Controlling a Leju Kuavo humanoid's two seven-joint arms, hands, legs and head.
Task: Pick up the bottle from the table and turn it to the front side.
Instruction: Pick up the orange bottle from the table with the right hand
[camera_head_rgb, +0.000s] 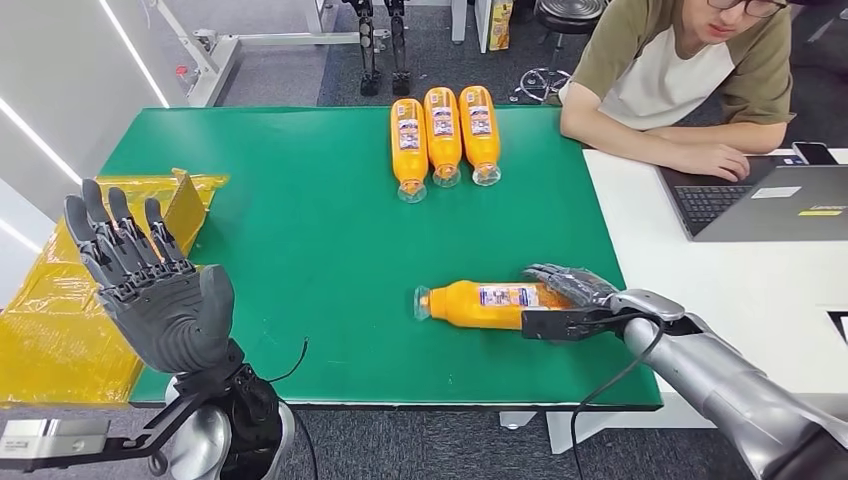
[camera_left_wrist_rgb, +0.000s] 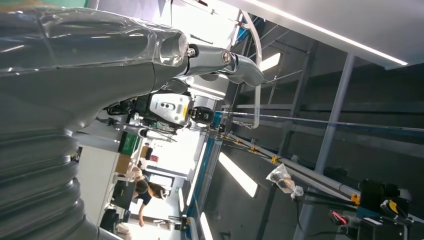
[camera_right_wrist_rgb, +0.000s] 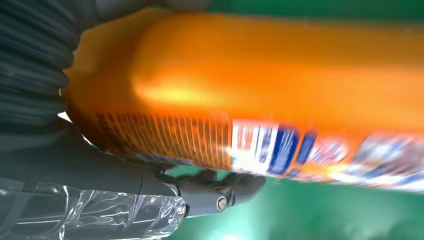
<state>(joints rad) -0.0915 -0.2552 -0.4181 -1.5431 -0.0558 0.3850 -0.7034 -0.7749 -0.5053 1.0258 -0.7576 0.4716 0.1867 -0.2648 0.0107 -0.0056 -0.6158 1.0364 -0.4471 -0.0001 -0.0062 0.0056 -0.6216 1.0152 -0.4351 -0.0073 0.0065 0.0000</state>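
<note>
We are closing our right hand (camera_head_rgb: 565, 300) around the base of the orange bottle (camera_head_rgb: 485, 303), lying at five o'clock on the bench (camera_head_rgb: 300, 250); we should grip firmly before rolling its label upward. Our left hand (camera_head_rgb: 150, 290) is hovering open.

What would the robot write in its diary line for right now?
right hand: grips lying orange bottle at base | cap points left | left hand: raised, fingers apart, holds nothing | three orange bottles: far side of green table
</note>
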